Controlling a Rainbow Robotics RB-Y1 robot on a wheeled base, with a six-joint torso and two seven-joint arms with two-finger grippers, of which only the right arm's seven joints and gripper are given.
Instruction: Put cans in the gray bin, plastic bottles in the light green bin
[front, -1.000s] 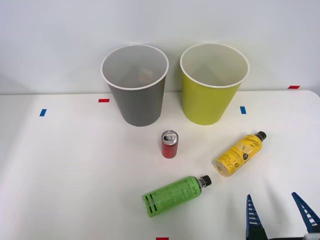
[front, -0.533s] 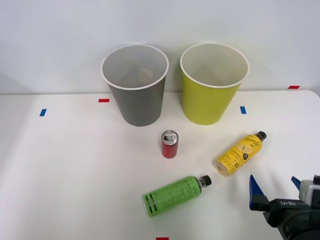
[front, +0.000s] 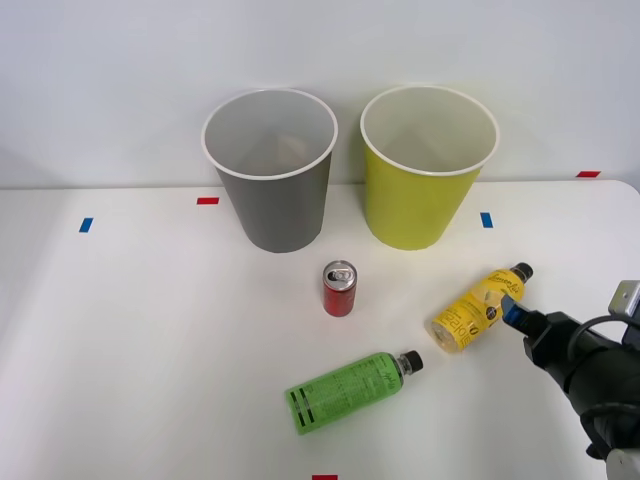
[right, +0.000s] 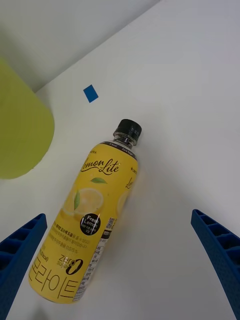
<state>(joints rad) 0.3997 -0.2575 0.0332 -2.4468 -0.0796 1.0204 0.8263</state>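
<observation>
The slim yellow-labelled plastic bottle with a black cap (right: 92, 220) lay flat on the white table (front: 150, 330), below the jaws, nearer 1 blue ribbed finger (right: 20, 255). The right gripper (right: 120, 265) stood wide open, empty. The lime plastic bin (right: 22, 130) stood beyond.

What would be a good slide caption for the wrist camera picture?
Open blue pincer poised over a yellow bottle lying on the white table, beside the light green bin.
</observation>
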